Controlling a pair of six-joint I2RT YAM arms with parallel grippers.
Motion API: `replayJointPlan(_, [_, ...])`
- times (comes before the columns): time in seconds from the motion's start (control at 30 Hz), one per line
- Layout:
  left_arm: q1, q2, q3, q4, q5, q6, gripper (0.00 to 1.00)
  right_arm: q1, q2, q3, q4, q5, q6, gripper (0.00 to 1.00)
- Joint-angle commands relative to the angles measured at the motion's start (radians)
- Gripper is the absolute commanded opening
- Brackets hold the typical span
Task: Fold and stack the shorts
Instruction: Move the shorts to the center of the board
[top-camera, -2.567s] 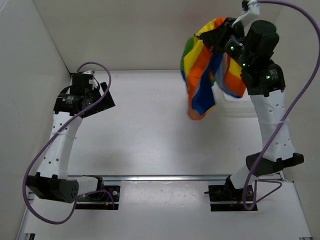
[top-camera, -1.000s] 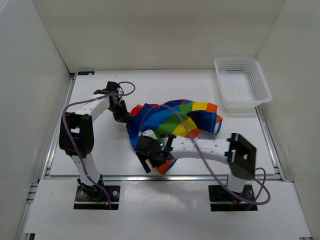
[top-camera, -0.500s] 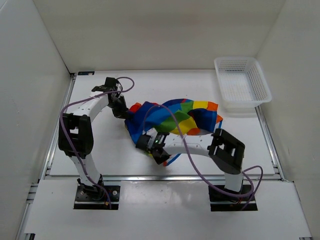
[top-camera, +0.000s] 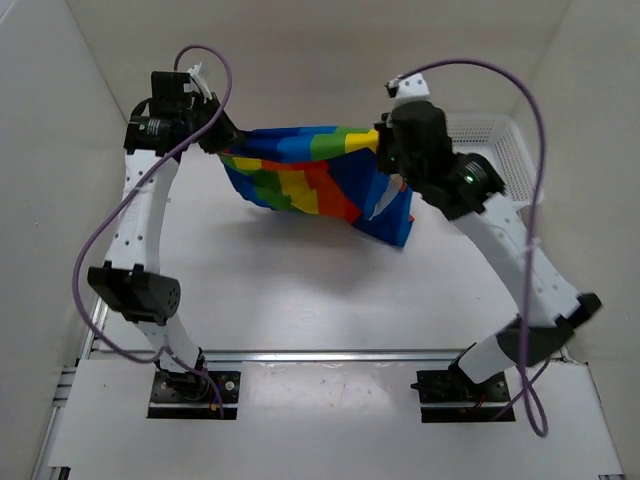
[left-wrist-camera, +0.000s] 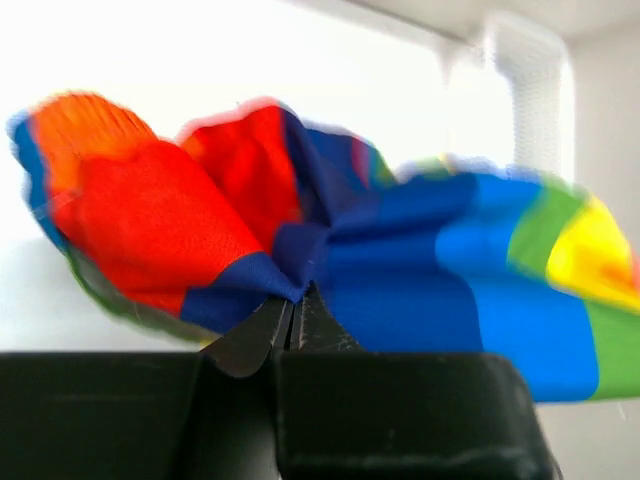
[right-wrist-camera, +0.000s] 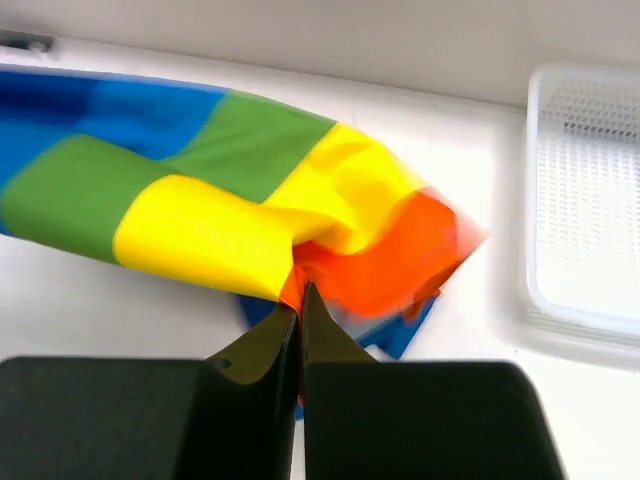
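Shorts (top-camera: 310, 180) hang stretched wide, rainbow stripes showing; lower edge sags.

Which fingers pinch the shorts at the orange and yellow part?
The right fingers: they grip the shorts at orange and yellow, while the left fingers grip red and blue.

Plain white walls (top-camera: 320, 60), white tabletop (top-camera: 300, 290)

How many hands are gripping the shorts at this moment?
2. The left hand pinches the shorts at their left end; the right hand pinches their right end. None is hidden.
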Motion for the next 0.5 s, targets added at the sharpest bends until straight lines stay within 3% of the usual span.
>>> replayJointPlan(0.0, [-0.008,-0.163,-0.139,-0.071,-0.027,0.009,0.10,0.044,-0.140,-0.193,-0.045,0.118,-0.048,0.00])
replayJointPlan(0.03, [-0.017,-0.257,-0.220,-0.056,-0.027,0.009,0.10,0.064,-0.230,-0.284,-0.020,0.179,-0.028,0.00])
replayJointPlan(0.07, [-0.031,-0.310,-0.412,-0.015,-0.007,0.009,0.33,0.107,-0.277,-0.375,0.000,0.210,-0.003,0.00])
replayJointPlan(0.13, [-0.031,-0.408,-0.611,0.022,0.027,-0.003,0.77,0.136,-0.398,-0.633,0.014,0.267,0.108,0.05])
replayJointPlan(0.17, [-0.031,-0.484,-0.765,0.033,0.039,-0.013,1.00,0.136,-0.429,-0.706,0.014,0.290,0.149,0.44])
replayJointPlan(0.2, [-0.031,-0.511,-0.818,0.033,0.039,-0.014,1.00,0.136,-0.455,-0.766,-0.004,0.290,0.181,0.67])
replayJointPlan(0.27, [-0.019,-0.557,-0.891,0.033,0.013,0.009,1.00,0.107,-0.486,-0.857,-0.056,0.290,0.267,0.87])
replayJointPlan(0.3, [-0.019,-0.557,-0.891,0.024,-0.017,0.009,1.00,0.092,-0.486,-0.857,-0.073,0.278,0.285,0.94])
replayJointPlan(0.37, [0.004,-0.557,-0.877,0.009,-0.043,0.032,0.94,0.041,-0.486,-0.845,-0.084,0.197,0.296,0.94])
replayJointPlan(0.4, [0.018,-0.545,-0.857,-0.003,-0.065,0.042,0.85,0.023,-0.454,-0.834,-0.084,0.153,0.281,0.94])
replayJointPlan(0.43, [0.018,-0.534,-0.848,-0.004,-0.077,0.042,0.55,0.004,-0.439,-0.822,-0.084,0.111,0.281,0.91])
replayJointPlan(0.47, [0.027,-0.511,-0.839,-0.017,-0.086,0.042,0.40,-0.023,-0.423,-0.804,-0.104,0.070,0.281,0.87])
